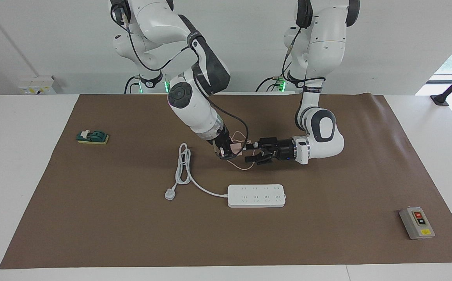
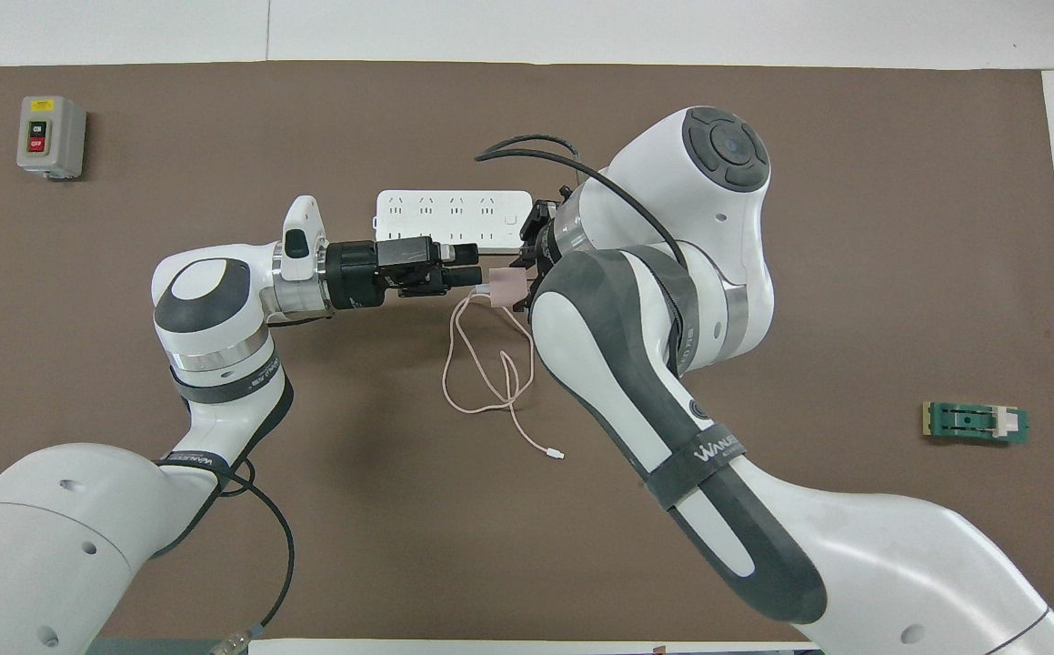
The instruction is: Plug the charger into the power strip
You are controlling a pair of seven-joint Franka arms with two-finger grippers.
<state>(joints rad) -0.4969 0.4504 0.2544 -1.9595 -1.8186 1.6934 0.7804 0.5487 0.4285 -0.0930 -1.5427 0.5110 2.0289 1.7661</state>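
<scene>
— Where is the charger (image 1: 236,148)?

— In my right pincer (image 1: 227,151), fingers clamped on the small pink cube, held up over the brown mat (image 1: 327,242) a little nearer the robots than the power strip (image 1: 256,195). Its cube end faces my left pincer (image 1: 249,153), which lies level just beside it with its fingers spread wide and nothing between them. I cannot tell whether those fingers touch the cube.

— And the cable?

— The thin pink cable (image 2: 481,364) drops from the cube to the mat and loops toward the robots, ending in a small white connector (image 2: 557,453).

— How does the strip lie?

— Flat, long axis running from one arm's end of the bench (image 1: 23,195) to the other, sockets up. Its thick white cord (image 1: 185,166) leaves at the right arm's end, curls toward the robots and doubles back to a white three-pin plug (image 1: 170,194).

— Room to move?

— Bare mat all round the strip, and from it out to the mat's edge farthest from the robots.

— The count?

— One charger, one strip, one grey button box (image 1: 417,223) at the left arm's end, one green block (image 1: 92,137) at the right arm's end.
</scene>
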